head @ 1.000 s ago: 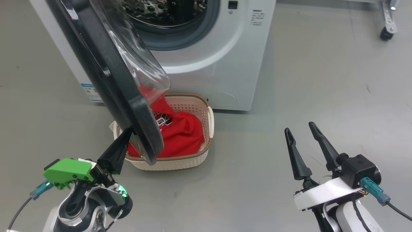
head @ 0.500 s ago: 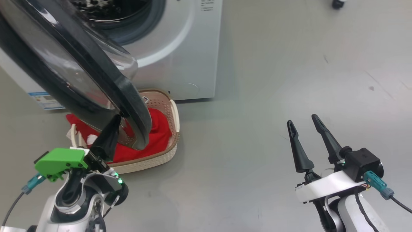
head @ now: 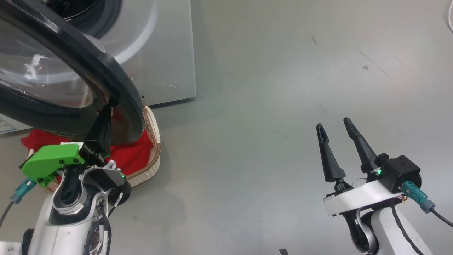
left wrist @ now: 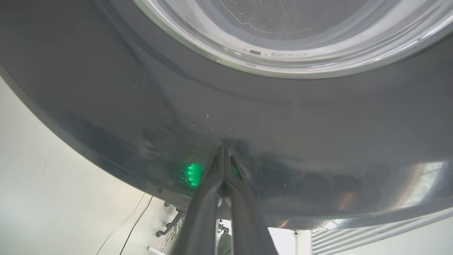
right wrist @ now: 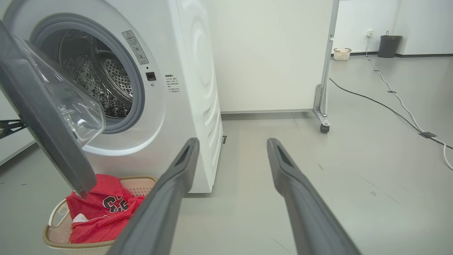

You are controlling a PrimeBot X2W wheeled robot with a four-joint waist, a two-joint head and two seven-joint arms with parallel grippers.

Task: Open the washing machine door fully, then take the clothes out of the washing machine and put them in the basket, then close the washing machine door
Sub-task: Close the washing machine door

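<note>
Grey floor [head: 265, 88] below; my left gripper [head: 109, 108], pressed together against the washing machine door [head: 120, 85], may skid off its glossy rim.

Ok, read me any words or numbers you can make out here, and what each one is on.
"22", apparently, partly folded: on the red jersey in the basket.
"2" and an unclear character: small label at the head view's bottom left corner.
Too small to read: a slanted sticker and printed lines on the washing machine.
Too blurred to read: fine print on the door glass.
</note>
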